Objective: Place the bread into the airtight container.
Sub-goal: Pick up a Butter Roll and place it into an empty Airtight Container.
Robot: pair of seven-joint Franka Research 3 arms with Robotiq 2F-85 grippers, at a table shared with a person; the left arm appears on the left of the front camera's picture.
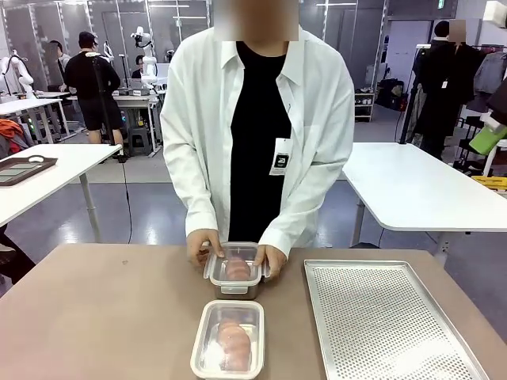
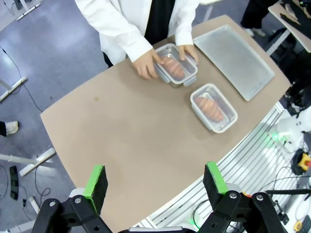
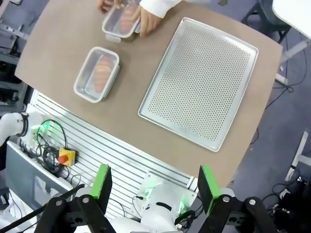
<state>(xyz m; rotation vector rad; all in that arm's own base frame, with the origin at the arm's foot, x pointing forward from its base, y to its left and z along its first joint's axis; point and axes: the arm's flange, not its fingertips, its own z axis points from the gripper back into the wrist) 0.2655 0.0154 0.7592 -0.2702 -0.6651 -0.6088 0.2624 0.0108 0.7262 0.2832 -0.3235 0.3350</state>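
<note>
Bread (image 1: pixel 238 268) lies inside the far airtight container (image 1: pixel 215 273) on the counter (image 1: pixel 119 317) — a person's hands (image 1: pixel 204 245) press its lid. Both pincers — left (image 2: pixel 155 182), right (image 3: pixel 153 182) — hover high, spread and empty.

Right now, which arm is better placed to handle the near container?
Left, marginally. The near container sits left of the tray, which fills the right arm's side. Both the left gripper and right gripper hang open, high above the table.
</note>
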